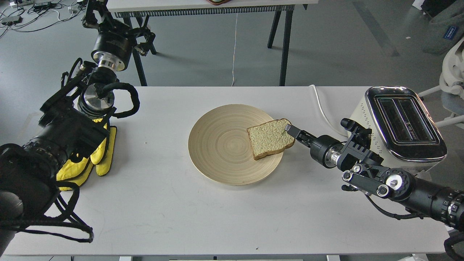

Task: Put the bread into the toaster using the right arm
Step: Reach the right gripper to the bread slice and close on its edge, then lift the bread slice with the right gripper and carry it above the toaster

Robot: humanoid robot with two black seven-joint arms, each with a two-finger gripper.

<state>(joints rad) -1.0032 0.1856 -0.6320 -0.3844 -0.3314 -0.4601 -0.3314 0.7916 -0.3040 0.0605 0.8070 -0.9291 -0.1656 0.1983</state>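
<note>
step: gripping bread slice (270,137) lying on wooden plate (224,145), frame centre | right gripper (289,128) touching its right edge, jaws' opening: cannot tell | advice: be pinching crust firmly, lifting level toward toaster (402,127) at right

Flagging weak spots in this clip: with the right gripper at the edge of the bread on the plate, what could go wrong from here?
1. The right gripper meets the bread only at its right edge; such a shallow hold could let the slice sag or slip.
2. The bread overhangs the wooden plate rim, so a push might slide it onto the table.
3. The toaster slots are narrow; a tilted slice could catch on the chrome top.
</note>
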